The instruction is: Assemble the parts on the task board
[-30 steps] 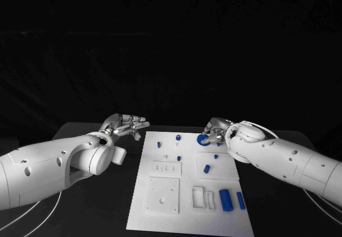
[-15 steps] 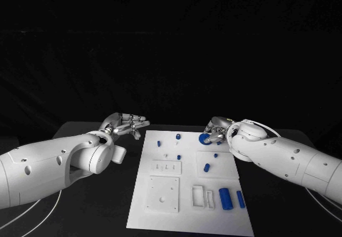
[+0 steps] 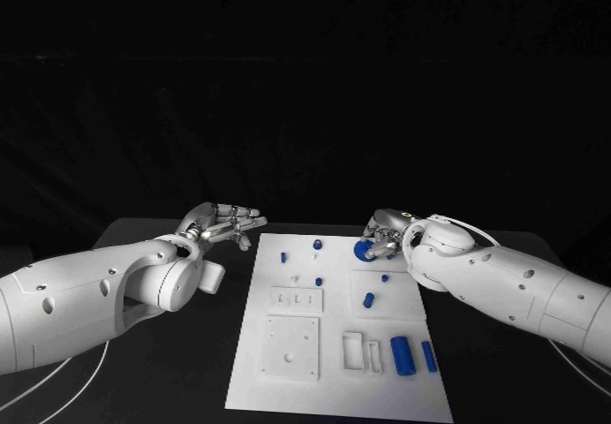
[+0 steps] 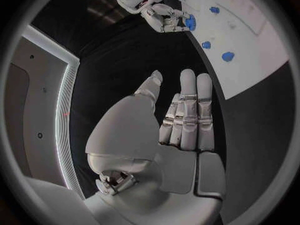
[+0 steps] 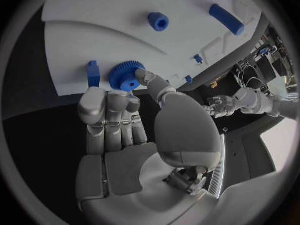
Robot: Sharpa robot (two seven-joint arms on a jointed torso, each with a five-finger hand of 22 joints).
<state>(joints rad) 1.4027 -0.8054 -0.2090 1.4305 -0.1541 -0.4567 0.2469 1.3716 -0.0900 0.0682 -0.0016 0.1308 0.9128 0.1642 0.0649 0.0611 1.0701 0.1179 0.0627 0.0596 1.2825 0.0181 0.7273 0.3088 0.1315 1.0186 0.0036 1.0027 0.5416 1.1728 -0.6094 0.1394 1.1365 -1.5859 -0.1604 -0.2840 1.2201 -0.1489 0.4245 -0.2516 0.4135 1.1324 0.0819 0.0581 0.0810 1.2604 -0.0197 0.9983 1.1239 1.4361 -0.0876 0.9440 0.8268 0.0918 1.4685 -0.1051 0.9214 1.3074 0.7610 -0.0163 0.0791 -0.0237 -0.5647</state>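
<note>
The white task board (image 3: 334,371) lies in the middle of the table. At its far right edge my right hand (image 3: 386,231) pinches a blue gear (image 3: 365,251) between thumb and fingers. In the right wrist view the thumb lies on the blue gear (image 5: 127,75) at the board's (image 5: 87,40) rim, next to a small blue block (image 5: 93,73). My left hand (image 3: 227,221) hovers over the black table just left of the board's far corner. Its fingers (image 4: 187,110) are straight and it holds nothing.
Small blue pegs (image 3: 282,258) (image 3: 316,243) (image 3: 369,300) stand on the board. A blue cylinder (image 3: 403,355) and a blue bar (image 3: 431,357) lie near its right front, beside white recessed blocks (image 3: 293,347) (image 3: 362,352). A blue ring (image 5: 158,21) sits further along the board.
The right hand has shifted the gear only slightly at the board's far edge. The left hand has stayed almost still.
</note>
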